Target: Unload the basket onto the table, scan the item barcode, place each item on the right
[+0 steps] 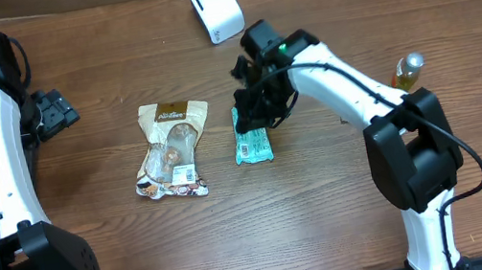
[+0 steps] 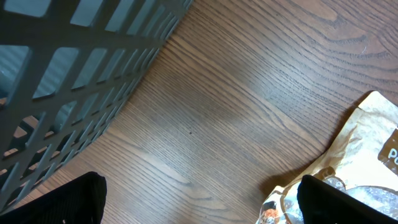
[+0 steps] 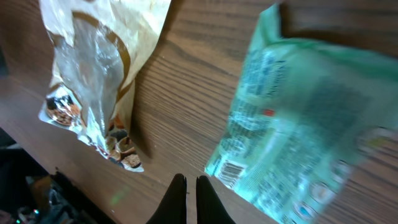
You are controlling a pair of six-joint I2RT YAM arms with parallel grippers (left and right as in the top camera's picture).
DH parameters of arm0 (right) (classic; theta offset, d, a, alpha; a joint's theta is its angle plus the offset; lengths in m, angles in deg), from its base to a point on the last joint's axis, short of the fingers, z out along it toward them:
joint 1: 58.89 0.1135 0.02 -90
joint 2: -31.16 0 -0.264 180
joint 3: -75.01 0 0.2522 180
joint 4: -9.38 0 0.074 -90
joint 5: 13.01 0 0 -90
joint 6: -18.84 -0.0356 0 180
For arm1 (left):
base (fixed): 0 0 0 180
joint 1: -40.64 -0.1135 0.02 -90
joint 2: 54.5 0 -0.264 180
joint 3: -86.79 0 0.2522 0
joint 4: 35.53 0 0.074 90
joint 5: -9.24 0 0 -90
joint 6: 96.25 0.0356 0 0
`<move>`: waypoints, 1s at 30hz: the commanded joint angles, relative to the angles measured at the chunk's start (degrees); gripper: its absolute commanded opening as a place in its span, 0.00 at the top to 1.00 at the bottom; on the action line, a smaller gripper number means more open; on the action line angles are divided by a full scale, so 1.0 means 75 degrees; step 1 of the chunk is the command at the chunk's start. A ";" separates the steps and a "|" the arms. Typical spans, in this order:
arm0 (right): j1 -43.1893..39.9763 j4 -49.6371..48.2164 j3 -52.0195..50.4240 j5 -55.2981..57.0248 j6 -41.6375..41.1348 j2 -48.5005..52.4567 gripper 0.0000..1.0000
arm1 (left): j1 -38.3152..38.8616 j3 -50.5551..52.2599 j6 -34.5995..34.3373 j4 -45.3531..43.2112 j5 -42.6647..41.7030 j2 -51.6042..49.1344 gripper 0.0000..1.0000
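Right gripper [image 3: 188, 199] has its fingers pressed together, and the right wrist view shows nothing between them. The corner of the green packet [image 3: 298, 124] lies just beside the tips, so I cannot tell whether any film is caught. Seen from above, this arm is over the packet's far end, and the packet lies flat on the table [image 1: 332, 217] just beside a tan snack bag [image 1: 174, 150].

The left gripper [image 2: 199, 208] is spread wide over bare wood, near a grey basket [image 2: 74, 74] and the tan bag's edge.

The packet looks like thin printed film: probably light, soft and a little slick, so it is likely to sag and fold when lifted. Its barcode [image 3: 227, 169] sits at the corner nearest the fingertips. A good grip would probably be on a sealed edge away from that corner, which would leave the code uncovered and flat enough to read. The white scanner [image 1: 216, 8] stands well apart at the far side, so the packet would have to be carried there with the barcode turned towards it.
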 commanded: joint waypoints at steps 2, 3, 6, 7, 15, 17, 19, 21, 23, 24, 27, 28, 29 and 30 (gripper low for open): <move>0.0093 -0.0475 -0.0551 0.0020 -0.0035 -0.0140 0.96 | 0.0026 -0.0134 0.0143 -0.0006 0.0102 -0.0076 0.00; 0.0093 -0.0662 -0.0752 0.0020 -0.0160 -0.0140 0.96 | 0.0026 -0.0131 0.0143 -0.0009 0.0102 -0.0076 0.00; 0.0093 -0.1134 -0.1192 -0.0006 -0.0201 -0.0137 0.96 | 0.0026 -0.0134 0.0143 -0.0009 0.0102 -0.0076 0.00; 0.0093 -0.1419 -0.1411 -0.0009 -0.0204 -0.0137 0.96 | 0.0029 -0.0131 0.0143 -0.0009 0.0102 -0.0076 0.00; 0.0157 -0.3200 -0.2774 -0.0017 -0.0726 -0.0128 0.96 | 0.0026 -0.0134 0.0143 -0.0009 0.0102 -0.0076 0.01; 0.0154 -0.3168 -0.2693 -0.0090 -0.0723 -0.0149 0.96 | 0.0026 -0.0134 0.0140 -0.0009 0.0102 -0.0076 0.00; 0.0108 -0.2981 -0.2454 -0.0335 -0.0714 -0.0192 0.96 | 0.0026 -0.0134 0.0140 -0.0006 0.0102 -0.0076 0.00; 0.0067 -0.2748 -0.2221 -0.0565 -0.0565 -0.0271 0.96 | 0.0026 -0.0134 0.0143 -0.0009 0.0102 -0.0076 0.00; 0.0055 -0.2422 -0.1900 -0.0886 -0.0472 -0.0484 0.96 | 0.0026 -0.0131 0.0143 -0.0009 0.0102 -0.0076 0.01; 0.0055 -0.2358 -0.1853 -0.0930 -0.0434 -0.0557 0.96 | 0.0029 -0.0131 0.0143 -0.0009 0.0102 -0.0076 0.01; 0.0055 -0.2127 -0.1816 -0.0930 -0.0312 -0.0813 0.96 | 0.0026 -0.0131 0.0143 -0.0006 0.0102 -0.0076 0.00; 0.0055 -0.2028 -0.1816 -0.0930 -0.0312 -0.0851 0.96 | 0.0026 -0.0134 0.0140 -0.0009 0.0102 -0.0076 0.00; 0.0055 -0.1938 -0.1816 -0.0927 -0.0309 -0.0868 0.96 | 0.0029 -0.0134 0.0143 -0.0006 0.0102 -0.0076 0.01; 0.0035 -0.1644 -0.1818 -0.0921 -0.0312 -0.0874 0.96 | 0.0026 -0.0134 0.0143 -0.0006 0.0102 -0.0076 0.01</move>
